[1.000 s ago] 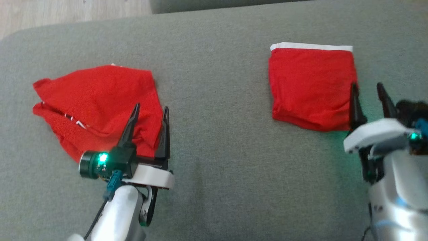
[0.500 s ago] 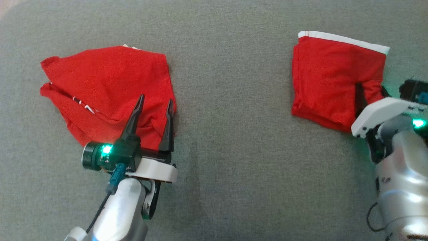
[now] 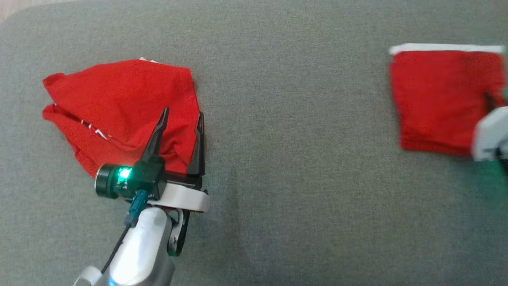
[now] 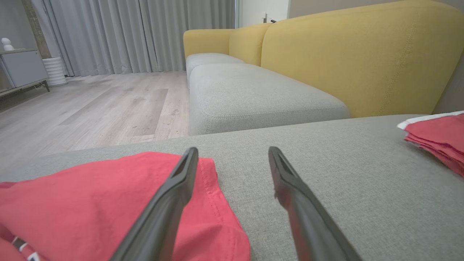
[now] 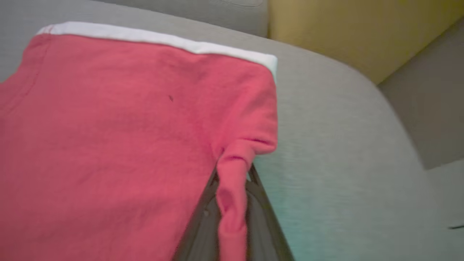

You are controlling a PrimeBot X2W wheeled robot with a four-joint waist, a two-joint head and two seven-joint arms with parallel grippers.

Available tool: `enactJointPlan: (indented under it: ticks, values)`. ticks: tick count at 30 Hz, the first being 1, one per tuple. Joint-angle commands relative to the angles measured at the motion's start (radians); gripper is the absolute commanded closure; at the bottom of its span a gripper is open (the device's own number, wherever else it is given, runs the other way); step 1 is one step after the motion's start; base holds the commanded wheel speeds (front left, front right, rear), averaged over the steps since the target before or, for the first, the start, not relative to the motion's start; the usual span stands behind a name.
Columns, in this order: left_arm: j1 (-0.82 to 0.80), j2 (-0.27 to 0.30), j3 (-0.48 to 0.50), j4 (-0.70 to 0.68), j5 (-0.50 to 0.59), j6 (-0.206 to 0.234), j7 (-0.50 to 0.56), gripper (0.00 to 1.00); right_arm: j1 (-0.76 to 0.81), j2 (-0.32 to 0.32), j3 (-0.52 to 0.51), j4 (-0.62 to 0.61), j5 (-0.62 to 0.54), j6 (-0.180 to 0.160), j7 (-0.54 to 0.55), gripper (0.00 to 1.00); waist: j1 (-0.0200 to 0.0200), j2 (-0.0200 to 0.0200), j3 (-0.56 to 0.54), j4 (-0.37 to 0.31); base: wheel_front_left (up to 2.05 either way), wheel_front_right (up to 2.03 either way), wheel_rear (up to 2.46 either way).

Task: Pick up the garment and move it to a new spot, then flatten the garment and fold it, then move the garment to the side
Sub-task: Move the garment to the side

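The right gripper [image 5: 233, 170] is clenching a small bunched pinch at one edge of the folded red garment [image 5: 127, 119], which is lying on the grey cushion [image 3: 297, 159] with its white band at the far side. With so little cloth in the grip, a sideways drag is risking peeling the layers apart, undoing the fold, or letting the pinch slip free. The left gripper [image 3: 182, 112] is hanging spread open over a crumpled red garment [image 3: 119, 99], grasping nothing.
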Motion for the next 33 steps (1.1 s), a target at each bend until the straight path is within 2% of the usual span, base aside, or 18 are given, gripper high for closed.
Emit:
enactJointPlan:
  ticks: [1, 6, 9, 15, 24, 25, 26, 27, 33]
  values:
    - [-0.033, 0.003, 0.037, -0.032, -0.004, 0.006, -0.005, 0.0, -0.028, -0.091, 0.046, -0.033, -0.019, -0.002, -0.014, 1.0, 0.0, 0.0, 0.004, 0.0, 0.0, 0.0, 0.0]
    - [-0.046, 0.002, 0.027, -0.044, -0.012, 0.006, -0.005, 0.0, -0.033, -0.282, 0.086, -0.006, -0.069, -0.002, -0.02, 1.0, 0.0, 0.0, 0.027, 0.017, 0.0, 0.0, 0.0]
    - [-0.049, 0.002, 0.028, -0.047, -0.013, 0.007, -0.005, 0.0, -0.041, -0.347, 0.08, 0.031, -0.076, -0.002, -0.035, 1.0, 0.0, 0.0, 0.041, 0.03, 0.0, 0.0, 0.0]
    - [-0.052, 0.002, 0.032, -0.047, -0.011, 0.007, -0.005, 0.0, -0.068, -0.379, 0.044, 0.079, -0.098, -0.002, -0.064, 1.0, 0.0, 0.0, 0.058, 0.045, 0.0, 0.0, 0.0]
    - [-0.055, 0.002, 0.044, -0.045, -0.003, 0.003, -0.005, 0.0, -0.1, -0.36, -0.035, 0.136, -0.16, -0.002, -0.089, 1.0, 0.0, 0.0, 0.065, 0.049, 0.0, 0.0, 0.0]
    - [-0.054, 0.002, 0.046, -0.045, -0.001, 0.003, -0.005, 0.0, -0.103, -0.355, -0.046, 0.139, -0.168, -0.002, -0.091, 0.87, 0.0, 0.0, 0.064, 0.048, 0.0, 0.0, 0.0]
    - [-0.054, 0.002, 0.047, -0.043, 0.0, 0.002, -0.005, 0.0, -0.106, -0.349, -0.057, 0.139, -0.174, -0.002, -0.097, 0.07, 0.0, 0.0, 0.063, 0.047, 0.0, 0.0, 0.0]
    - [-0.052, 0.002, 0.049, -0.042, 0.001, 0.002, -0.005, 0.0, -0.11, -0.343, -0.073, 0.138, -0.179, -0.002, -0.105, 0.0, 0.0, 0.0, 0.059, 0.045, 0.0, 0.0, 0.0]
    - [-0.039, 0.002, 0.054, -0.034, 0.002, 0.001, -0.005, 0.0, -0.124, -0.278, -0.14, 0.117, -0.213, -0.002, -0.134, 0.0, 0.0, 0.0, 0.015, 0.03, 0.0, 0.0, 0.0]
